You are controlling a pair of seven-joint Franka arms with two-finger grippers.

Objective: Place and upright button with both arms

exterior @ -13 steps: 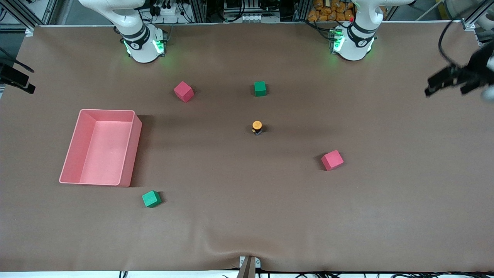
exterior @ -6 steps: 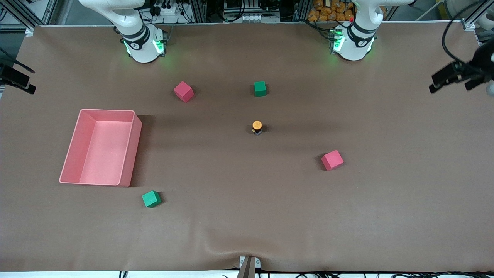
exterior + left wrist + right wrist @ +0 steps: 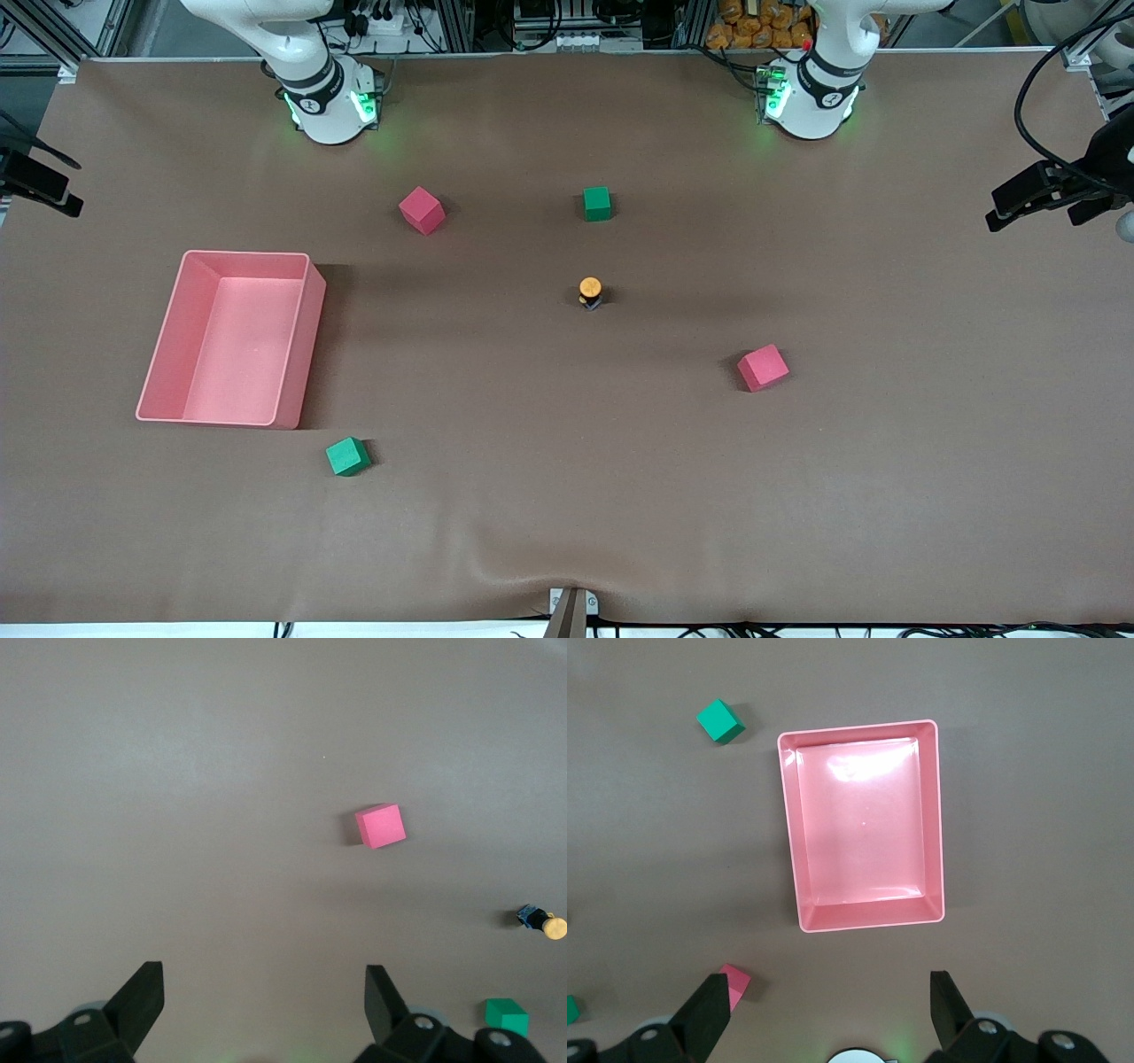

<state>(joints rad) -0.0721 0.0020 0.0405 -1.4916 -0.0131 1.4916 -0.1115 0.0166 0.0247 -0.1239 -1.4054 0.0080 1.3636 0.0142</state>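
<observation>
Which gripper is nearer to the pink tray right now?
The right gripper. It hangs open high to one side of the pink tray, which is in the middle of its wrist view. The left gripper, also open, is at the left arm's end of the table, past the button.

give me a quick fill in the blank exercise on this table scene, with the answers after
1. The button stands upright with its ____ cap on top.
2. The pink tray holds ____ cubes.
3. The left gripper and the right gripper both have their jaws ____.
4. The table holds two green cubes and ____ red cubes.

Answers: orange; no; open; two
</observation>
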